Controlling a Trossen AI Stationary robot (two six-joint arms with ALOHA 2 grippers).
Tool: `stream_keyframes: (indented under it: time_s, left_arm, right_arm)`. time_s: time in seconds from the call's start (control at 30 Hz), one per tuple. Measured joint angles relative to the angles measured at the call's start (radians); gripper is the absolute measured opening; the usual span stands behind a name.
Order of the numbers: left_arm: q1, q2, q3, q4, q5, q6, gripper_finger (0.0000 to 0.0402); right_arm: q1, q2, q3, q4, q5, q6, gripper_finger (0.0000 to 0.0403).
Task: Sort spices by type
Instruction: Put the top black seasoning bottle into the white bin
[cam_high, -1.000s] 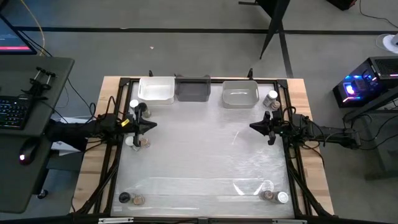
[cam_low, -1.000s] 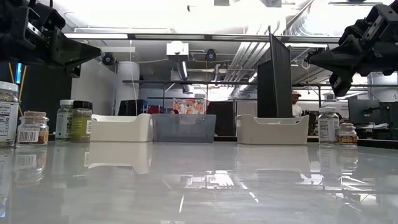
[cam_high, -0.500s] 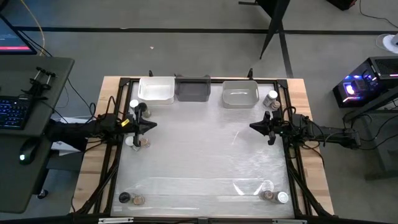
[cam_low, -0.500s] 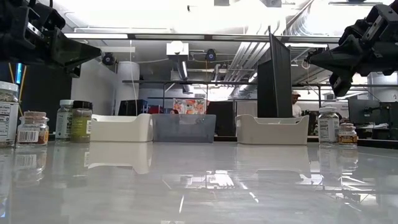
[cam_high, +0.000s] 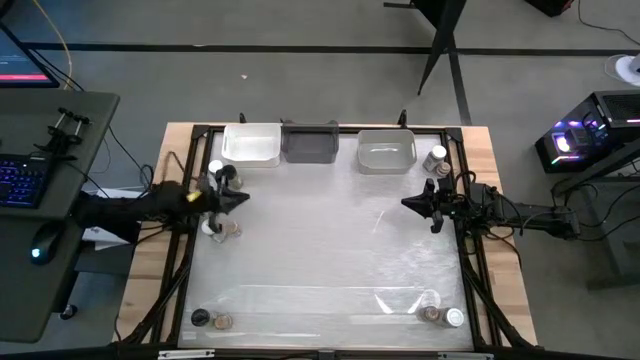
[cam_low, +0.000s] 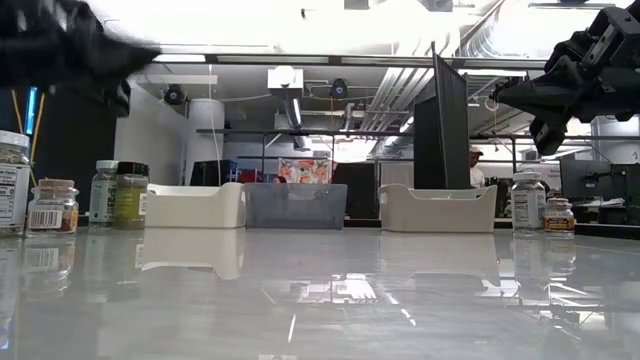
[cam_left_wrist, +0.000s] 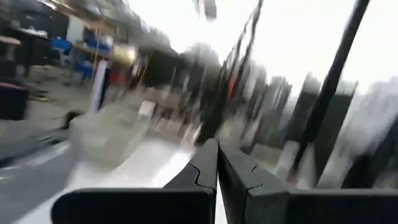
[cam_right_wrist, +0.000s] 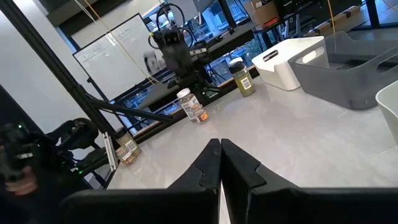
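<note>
your left gripper (cam_high: 240, 197) hangs with its fingers pressed together above the table's left side, just beside the pair of spice jars (cam_high: 222, 228) below the white bin (cam_high: 251, 145). your right gripper (cam_high: 405, 204) waits below the clear bin (cam_high: 386, 151), fingers together too. other jars stand left of the white bin, right of the clear bin, and at both corners farthest from it.

high: straight down | low: table-level (level across) | both share white bin (cam_high: 251, 145)
</note>
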Motion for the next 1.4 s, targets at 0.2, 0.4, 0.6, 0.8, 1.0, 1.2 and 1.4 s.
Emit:
stream_keyframes:
  time_s: [0.2, 0.4, 0.6, 0.8, 1.0, 1.2, 1.4]
  left_arm:
    - [0.003, 0.112, 0.045, 0.396, -0.276, -0.128, 0.0]
    - [0.003, 0.463, 0.363, 0.255, -0.293, 0.14, 0.0]
    - [0.029, 0.771, 0.836, -0.43, -0.302, 0.149, 0.0]
    - [0.239, 0.971, 1.246, -1.332, -0.353, -0.189, 0.0]
    - [0.655, 1.07, 1.281, -1.652, 0.002, -0.277, 0.0]
    - [0.755, 1.156, 1.246, -1.607, 0.188, -0.04, 0.0]
    - [0.779, 1.272, 1.245, -1.53, 0.16, 0.233, 0.0004]
  right_arm:
    - [0.0, 0.0, 0.0, 0.0, 0.0, 0.0, 0.0]
    - [0.0, 0.001, 0.0, 0.0, 0.0, 0.0, 0.0]
    - [0.0, 0.001, 0.0, 0.0, 0.0, 0.0, 0.0]
    - [0.0, 0.001, 0.0, 0.0, 0.0, 0.0, 0.0]
    - [0.0, 0.001, 0.0, 0.0, 0.0, 0.0, 0.0]
    - [0.0, 0.001, 0.0, 0.0, 0.0, 0.0, 0.0]
    - [0.0, 0.001, 0.0, 0.0, 0.0, 0.0, 0.0]
